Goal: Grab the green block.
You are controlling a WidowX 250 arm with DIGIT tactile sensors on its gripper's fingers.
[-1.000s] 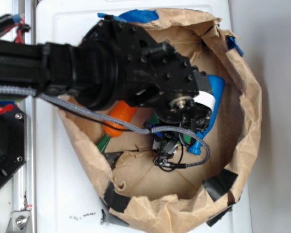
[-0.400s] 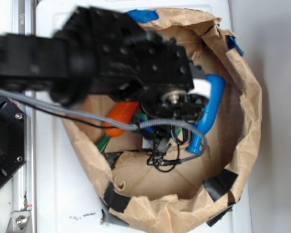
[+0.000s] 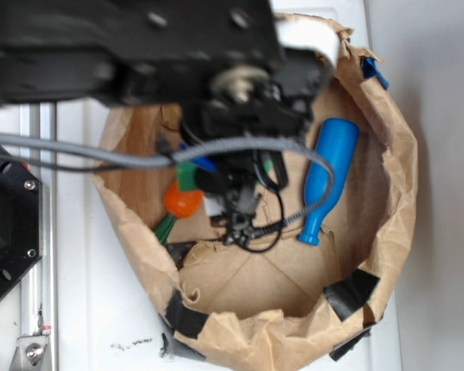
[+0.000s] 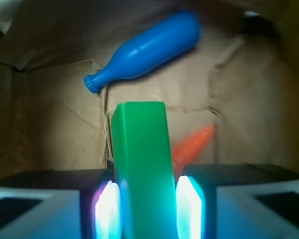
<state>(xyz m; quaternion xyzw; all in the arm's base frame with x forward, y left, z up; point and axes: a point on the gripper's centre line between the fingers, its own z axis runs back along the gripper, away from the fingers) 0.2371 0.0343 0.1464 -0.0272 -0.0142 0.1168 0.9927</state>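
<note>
The green block (image 4: 142,164) is a flat mid-green bar standing upright between my gripper's (image 4: 143,204) two glowing pads, which press on both its sides. In the exterior view my gripper (image 3: 213,184) hangs blurred over the brown paper bag, and a patch of the green block (image 3: 187,176) shows beside the fingers, above the orange carrot (image 3: 182,202). The block hangs above the bag floor. The arm hides most of the block in that view.
A blue bottle (image 3: 327,178) lies on the bag floor to the right; it also shows in the wrist view (image 4: 144,50). The orange carrot (image 4: 192,147) lies behind the block. The crumpled bag wall (image 3: 394,193) rings everything. Cables (image 3: 255,232) dangle below the wrist.
The arm has moved toward the top of the exterior view and risen, carrying the green block. The blue bottle is now fully uncovered and less of the carrot shows.
</note>
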